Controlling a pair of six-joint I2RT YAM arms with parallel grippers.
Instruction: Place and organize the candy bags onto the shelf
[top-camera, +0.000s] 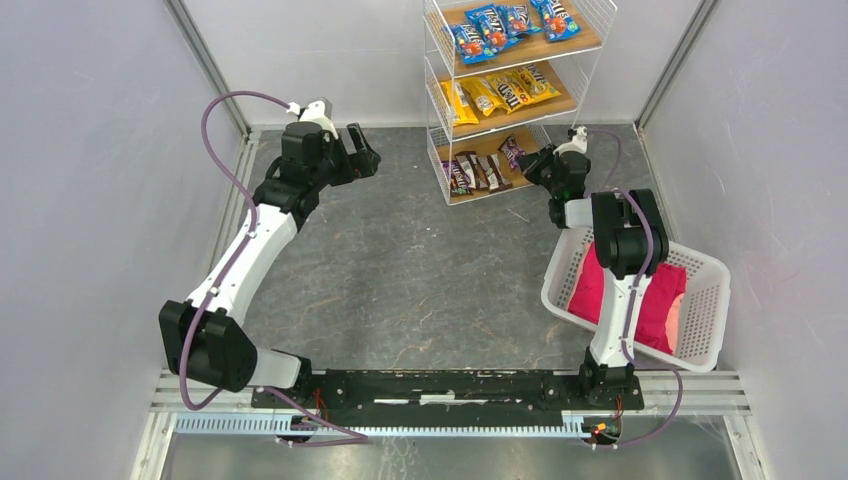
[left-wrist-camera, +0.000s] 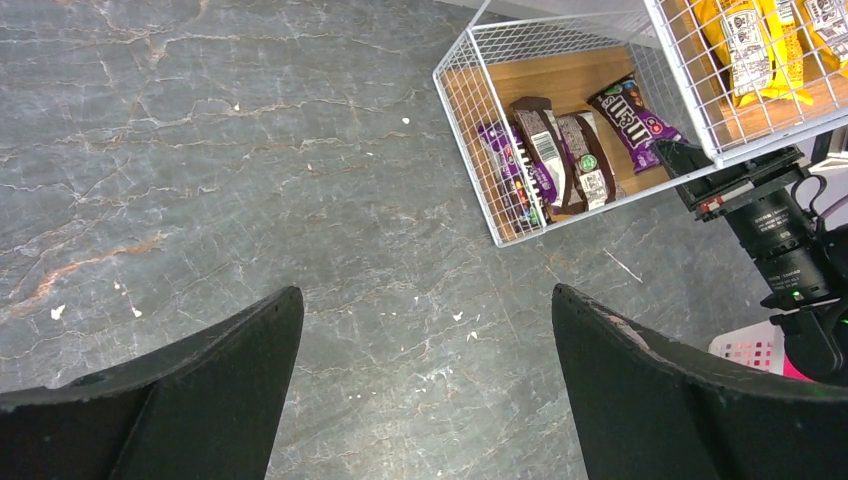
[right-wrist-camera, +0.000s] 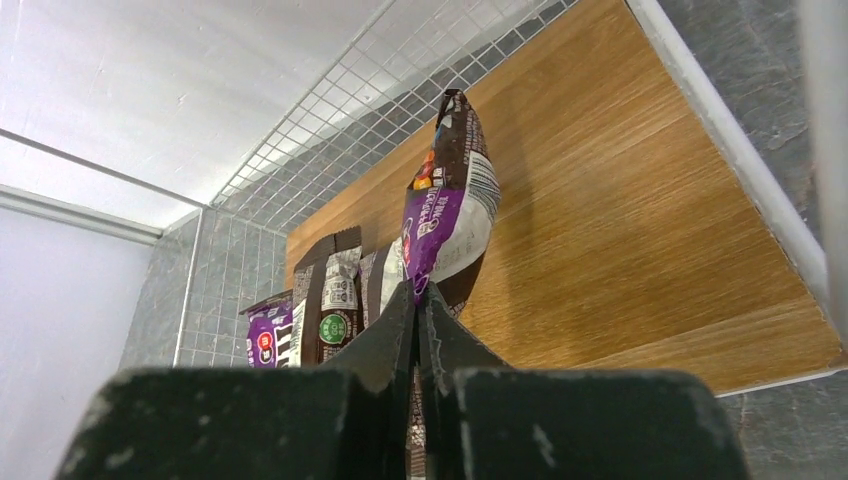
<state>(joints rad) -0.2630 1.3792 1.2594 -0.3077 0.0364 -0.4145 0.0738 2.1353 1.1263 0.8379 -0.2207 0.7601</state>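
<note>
The white wire shelf (top-camera: 432, 70) stands at the back with blue bags (top-camera: 510, 22) on the top tier, yellow bags (top-camera: 498, 95) on the middle tier and brown and purple bags (top-camera: 478, 172) on the bottom tier. My right gripper (right-wrist-camera: 420, 290) is shut on the edge of a purple candy bag (right-wrist-camera: 445, 205) and holds it upright over the bottom tier's wooden board (right-wrist-camera: 620, 200), right of the lying bags (right-wrist-camera: 325, 300). In the top view it (top-camera: 540, 160) is at the tier's right end. My left gripper (left-wrist-camera: 425, 295) is open and empty above the floor, left of the shelf (left-wrist-camera: 470, 130).
A white plastic lattice basket (top-camera: 700, 265) with a pink cloth (top-camera: 660, 300) sits at the right, beside the right arm. Grey walls close in the left, back and right sides. The grey stone-pattern floor (top-camera: 420, 270) lies between the arms.
</note>
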